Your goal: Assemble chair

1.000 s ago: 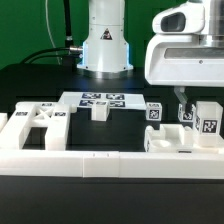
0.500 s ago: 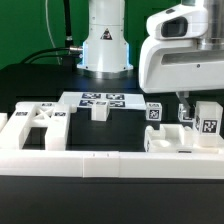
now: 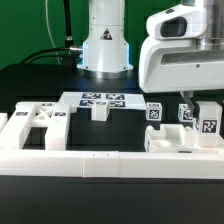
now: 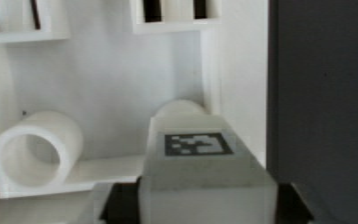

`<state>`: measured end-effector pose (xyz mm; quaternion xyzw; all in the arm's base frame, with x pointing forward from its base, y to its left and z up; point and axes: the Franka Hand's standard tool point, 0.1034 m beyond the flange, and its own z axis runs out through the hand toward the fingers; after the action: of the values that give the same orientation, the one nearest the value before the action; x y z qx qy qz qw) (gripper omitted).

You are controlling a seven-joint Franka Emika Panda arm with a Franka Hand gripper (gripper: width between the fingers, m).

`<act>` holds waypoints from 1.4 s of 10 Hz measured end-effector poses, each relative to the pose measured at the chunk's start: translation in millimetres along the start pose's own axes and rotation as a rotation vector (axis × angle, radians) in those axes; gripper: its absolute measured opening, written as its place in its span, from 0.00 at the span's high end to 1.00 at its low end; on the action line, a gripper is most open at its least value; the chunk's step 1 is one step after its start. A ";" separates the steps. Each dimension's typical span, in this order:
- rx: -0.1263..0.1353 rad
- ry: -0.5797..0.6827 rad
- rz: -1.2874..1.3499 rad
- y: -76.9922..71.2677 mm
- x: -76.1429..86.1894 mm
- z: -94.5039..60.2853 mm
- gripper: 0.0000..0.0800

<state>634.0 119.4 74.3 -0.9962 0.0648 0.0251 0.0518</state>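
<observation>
The exterior view sits low at the near edge of the table, facing the robot base. The wrist view looks down from very close (one tagged block dominates), sharing the chair parts under the gripper, at the exterior view's right.

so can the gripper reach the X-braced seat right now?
Probably yes: the seat lies uncovered at the exterior view's left; the gripper, low by the tagged block, must rise first.
</observation>
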 end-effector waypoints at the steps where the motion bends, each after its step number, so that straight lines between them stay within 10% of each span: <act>1: 0.015 -0.001 0.131 0.3 0.2 0.4 0.64; 14: 0.059 0.016 1.115 -3.2 3.4 1.5 0.55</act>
<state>637.7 122.2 72.9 -0.8092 0.5833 0.0394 0.0582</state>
